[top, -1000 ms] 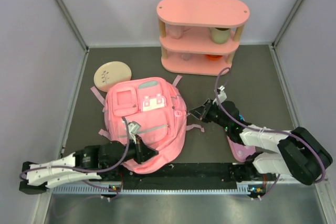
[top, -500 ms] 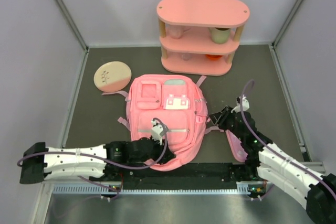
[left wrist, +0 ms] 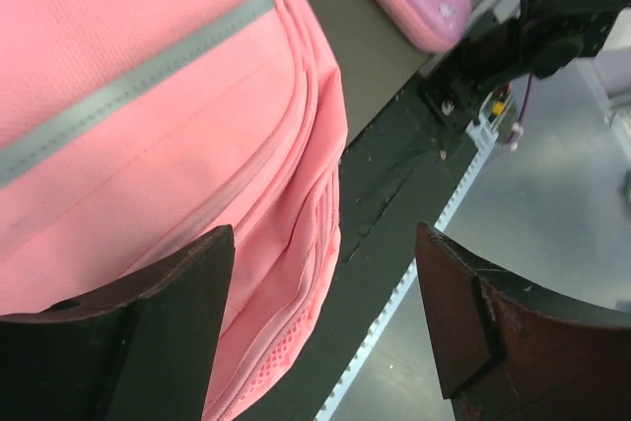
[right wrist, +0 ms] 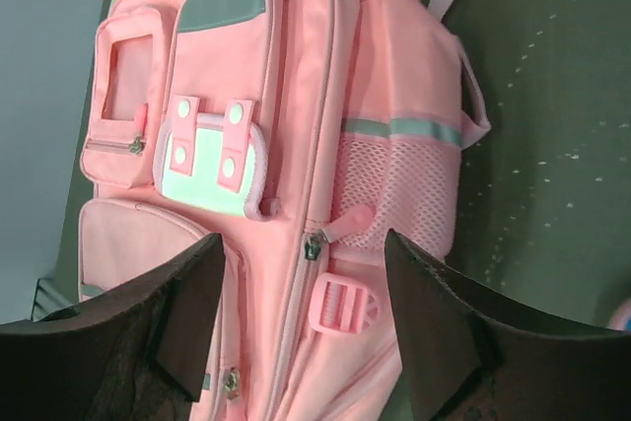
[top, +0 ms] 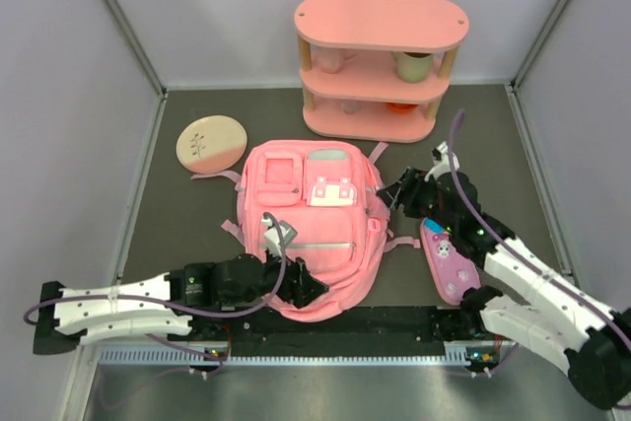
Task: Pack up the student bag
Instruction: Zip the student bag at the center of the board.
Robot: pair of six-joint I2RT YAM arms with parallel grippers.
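Observation:
The student bag (top: pixel 311 219), a pink backpack with a mint-and-white flap pocket (top: pixel 330 190), lies flat on the dark mat with its front up. My left gripper (top: pixel 304 289) sits at the bag's near bottom edge, open, and nothing is between its fingers (left wrist: pixel 158 327); the left wrist view shows the bag's lower corner (left wrist: pixel 286 273) just past them. My right gripper (top: pixel 392 194) hovers open at the bag's right side. In the right wrist view its fingers (right wrist: pixel 444 327) frame a zip pull (right wrist: pixel 347 224) and a pink strap buckle (right wrist: pixel 340 308) without touching them.
A purple-pink pencil case (top: pixel 449 261) lies right of the bag, under my right arm. A pink three-tier shelf (top: pixel 380 61) holding cups stands at the back. A round beige and pink disc (top: pixel 210 142) lies at the back left. Grey walls close in three sides.
The bag slid right across the mat, then both grippers opened and let it go. My left gripper drew back to the bag's bottom edge; the right gripper rose beside its right side.

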